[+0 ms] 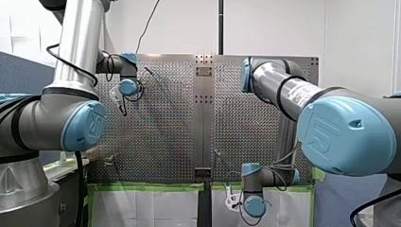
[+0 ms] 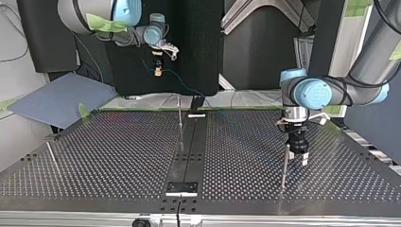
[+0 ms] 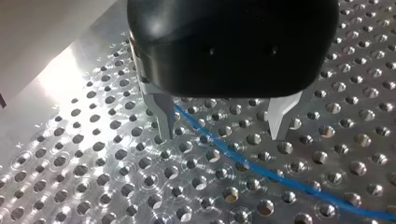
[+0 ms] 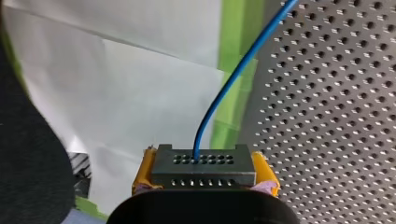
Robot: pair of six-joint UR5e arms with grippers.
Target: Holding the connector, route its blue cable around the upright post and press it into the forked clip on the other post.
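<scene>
The perforated worktop (image 2: 118, 156) is lying flat, with a smooth metal strip (image 2: 189, 151) running down its middle. Green tape (image 1: 146, 187) is lining the worktop's near edge in the front view, and white sheeting (image 1: 142, 208) is hanging just below that edge. A blue-grey board (image 2: 56, 101) is resting tilted beside the worktop's far corner.

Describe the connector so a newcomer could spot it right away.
In the top view, look past the far edge of the perforated table to my right gripper, raised at the view's left. The connector sits between its yellow pads: a dark grey block with two rows of holes, the only thing the blue cable runs out of.
</scene>
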